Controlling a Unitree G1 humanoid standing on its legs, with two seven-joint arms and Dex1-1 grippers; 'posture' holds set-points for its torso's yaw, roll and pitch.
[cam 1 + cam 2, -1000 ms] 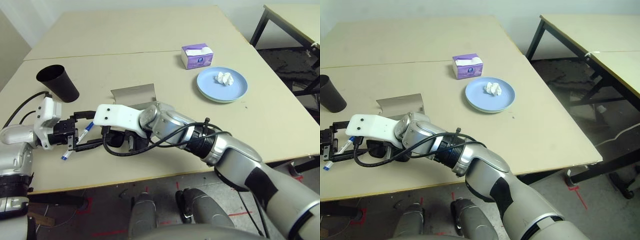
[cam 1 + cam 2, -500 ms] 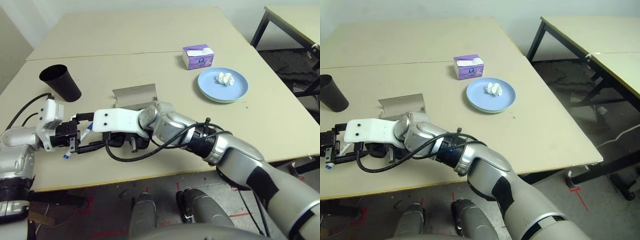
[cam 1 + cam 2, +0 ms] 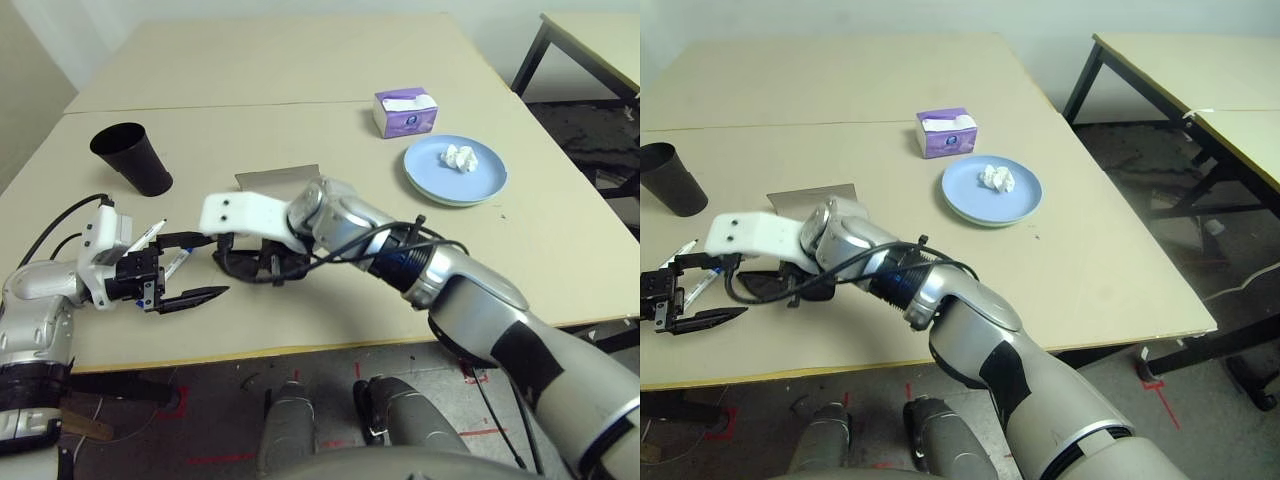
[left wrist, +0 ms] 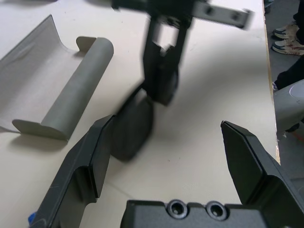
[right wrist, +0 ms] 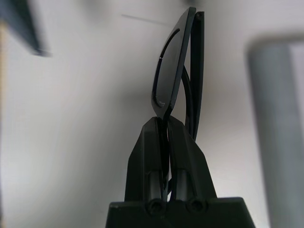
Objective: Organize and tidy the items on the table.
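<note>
Black sunglasses: folded black plastic sunglasses point(image 5: 176, 66) pinched between the right gripper point(image 5: 166, 135) fingers, hanging just off the big matte beige tabletop point(image 3: 300, 120), right beside the open grey glasses case point(image 4: 61, 95). My guess is they're headed into it.
Right gripper: squeezed tight on the bridge between the lenses, so the frame dangles flat and thin, easy to slot in.
Left gripper: left gripper point(image 3: 185, 270) has its jaws wide apart with nothing in them, parked just on the near side of the case, probably waiting.
Pen: white pen point(image 3: 150, 232) with a black cap lies near the left gripper.
Cup: tapered black cup point(image 3: 132, 158) stands upright, well to the left of the case; likely the pen's home.
Plate: round blue plate point(image 3: 480, 185) with a white tissue wad point(image 3: 460, 156) on it sits well to the right of the case.
</note>
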